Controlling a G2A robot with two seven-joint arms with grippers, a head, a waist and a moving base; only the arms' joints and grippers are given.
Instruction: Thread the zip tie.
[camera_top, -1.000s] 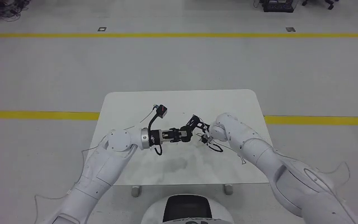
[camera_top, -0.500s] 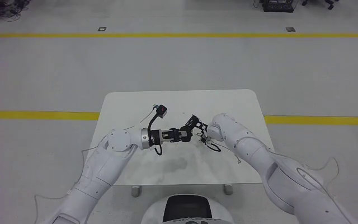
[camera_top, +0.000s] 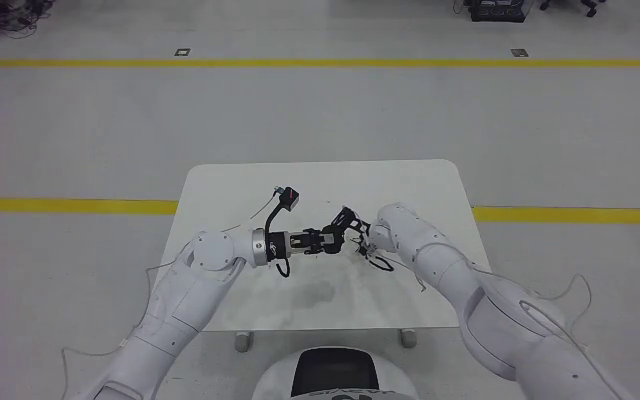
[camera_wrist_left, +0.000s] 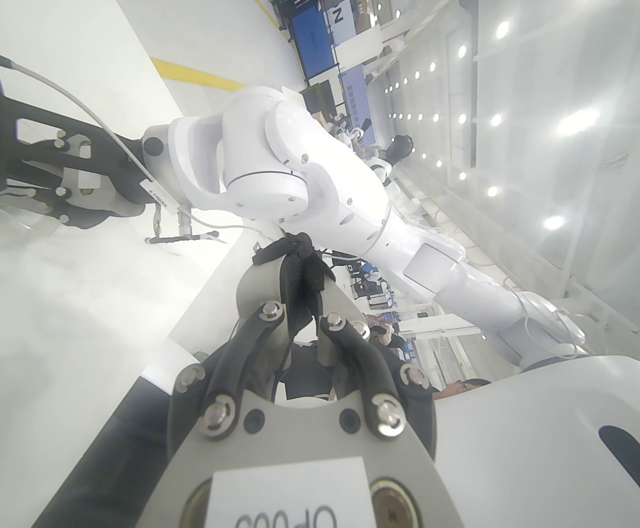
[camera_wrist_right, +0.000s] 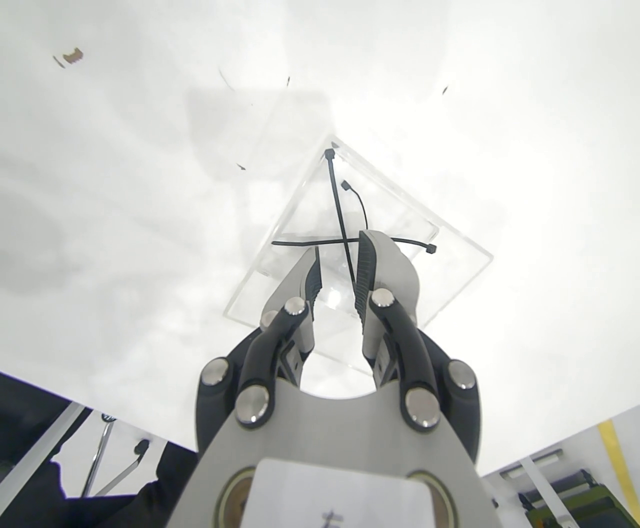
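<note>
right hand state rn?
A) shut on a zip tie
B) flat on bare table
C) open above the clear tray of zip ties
C: the right hand has its fingers apart above the clear tray, where black zip ties lie crossed.

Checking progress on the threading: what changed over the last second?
The right arm's elbow and forearm swung slightly inward, toward the left arm. Its open right gripper barely shifted, above the clear tray of zip ties. No grasp or release shows. The left gripper stayed put, shut on a bulky black object.
</note>
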